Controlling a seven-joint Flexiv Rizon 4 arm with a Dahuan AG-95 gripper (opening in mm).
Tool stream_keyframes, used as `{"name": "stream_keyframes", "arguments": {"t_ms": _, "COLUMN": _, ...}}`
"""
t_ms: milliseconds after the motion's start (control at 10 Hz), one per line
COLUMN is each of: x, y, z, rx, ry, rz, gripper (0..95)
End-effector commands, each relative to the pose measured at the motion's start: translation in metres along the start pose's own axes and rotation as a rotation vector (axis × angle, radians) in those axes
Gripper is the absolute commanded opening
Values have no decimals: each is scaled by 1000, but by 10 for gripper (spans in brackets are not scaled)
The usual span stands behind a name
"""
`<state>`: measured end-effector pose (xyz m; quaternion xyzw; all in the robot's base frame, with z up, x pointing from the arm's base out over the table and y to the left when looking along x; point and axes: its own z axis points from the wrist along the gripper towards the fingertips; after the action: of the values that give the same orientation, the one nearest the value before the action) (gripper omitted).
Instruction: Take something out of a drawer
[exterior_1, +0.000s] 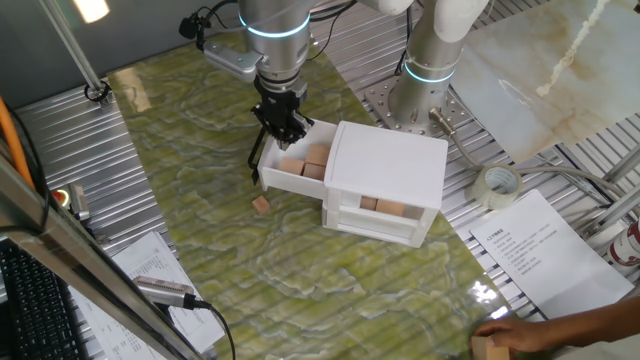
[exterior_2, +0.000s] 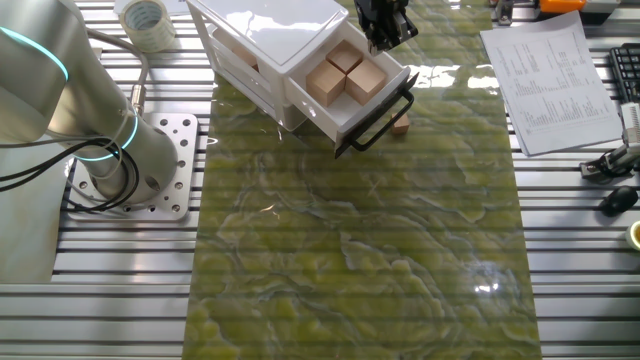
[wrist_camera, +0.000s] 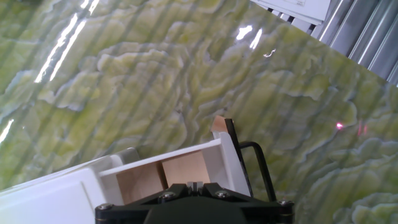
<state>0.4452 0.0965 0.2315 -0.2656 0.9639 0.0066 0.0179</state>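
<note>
Hovering over open drawer (exterior_1: 290, 176), fingers (exterior_1: 285, 128) just above cubes (exterior_2: 347, 72); gap prob. narrow, unclear.

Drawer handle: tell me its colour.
Black. The bar handle on the open white drawer shows best in the other fixed view.

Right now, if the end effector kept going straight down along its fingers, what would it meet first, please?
Most likely the wooden cubes in the open drawer: the end effector hangs above its corner, though depth is unclear.
</note>
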Motion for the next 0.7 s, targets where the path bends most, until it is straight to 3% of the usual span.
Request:
{"name": "stream_keyframes", "arguments": {"t_ms": 100, "x": 0, "y": 0, "z": 0, "rx": 0, "ry": 0, "rz": 0, "gripper": 0}}
{"name": "stream_keyframes", "arguments": {"t_ms": 700, "x": 0, "y": 0, "z": 0, "rx": 0, "ry": 0, "rz": 0, "gripper": 0}}
